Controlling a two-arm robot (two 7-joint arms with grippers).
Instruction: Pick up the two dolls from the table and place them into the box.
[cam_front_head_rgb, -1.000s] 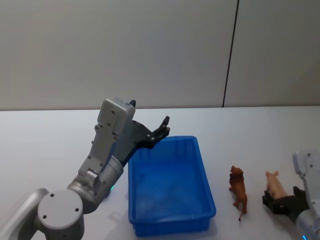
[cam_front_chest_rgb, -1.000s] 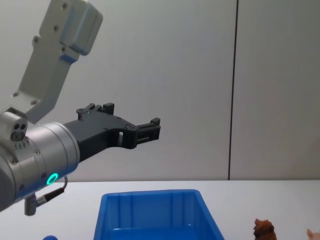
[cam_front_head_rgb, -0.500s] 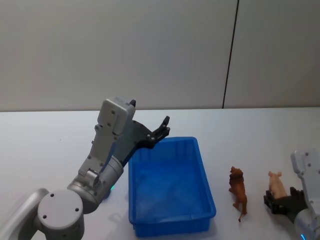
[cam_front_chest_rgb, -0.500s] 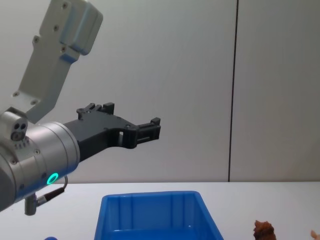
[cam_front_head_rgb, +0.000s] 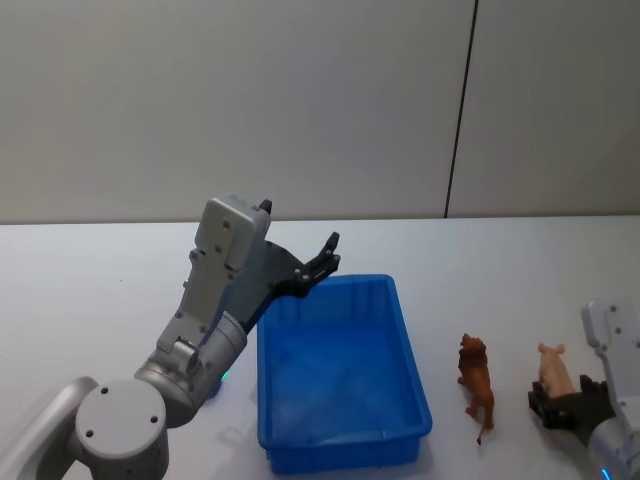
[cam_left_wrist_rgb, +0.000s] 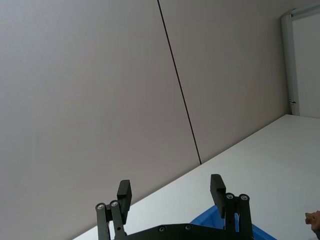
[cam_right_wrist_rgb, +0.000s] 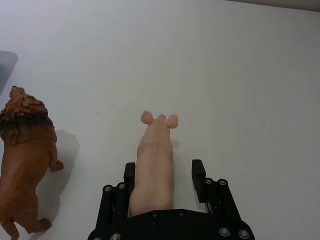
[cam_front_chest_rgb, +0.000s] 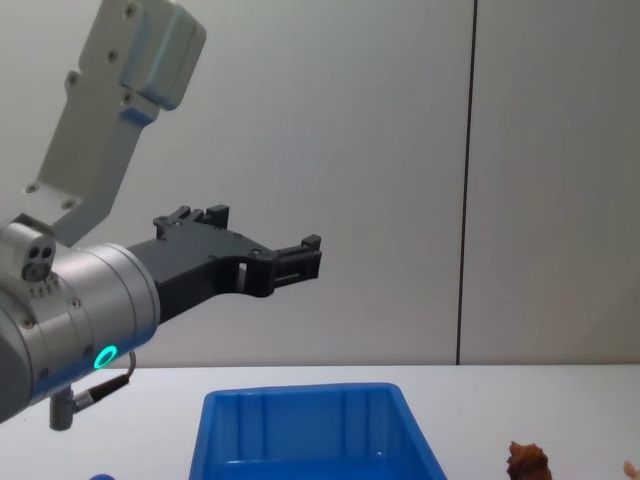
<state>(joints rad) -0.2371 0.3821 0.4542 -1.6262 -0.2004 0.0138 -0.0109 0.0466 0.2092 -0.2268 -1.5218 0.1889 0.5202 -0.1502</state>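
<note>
A reddish-brown lion doll (cam_front_head_rgb: 476, 385) (cam_right_wrist_rgb: 25, 165) (cam_front_chest_rgb: 527, 460) stands on the white table (cam_front_head_rgb: 100, 290), just right of the big blue box (cam_front_head_rgb: 345, 445) (cam_front_chest_rgb: 300, 400). A pink pig doll (cam_front_head_rgb: 552, 368) (cam_right_wrist_rgb: 155, 165) lies further right. My right gripper (cam_front_head_rgb: 560, 395) (cam_right_wrist_rgb: 164, 167) is low on the table and open, one finger on each side of the pig's rear. One finger touches the pig; the other stands off with a gap. My left gripper (cam_front_head_rgb: 333, 251) (cam_front_chest_rgb: 308, 258) (cam_left_wrist_rgb: 170, 185) hangs open and empty above the box's far left corner.
A small bright blue thing (cam_front_chest_rgb: 100, 476) peeks in at the chest view's bottom edge, left of the box. A grey wall with a dark vertical seam (cam_front_head_rgb: 458, 110) stands behind the table. The box's inside looks bare.
My right gripper has closed partway, and the pig between its fingers has shifted with it. The left arm, the lion and the box have not moved.
</note>
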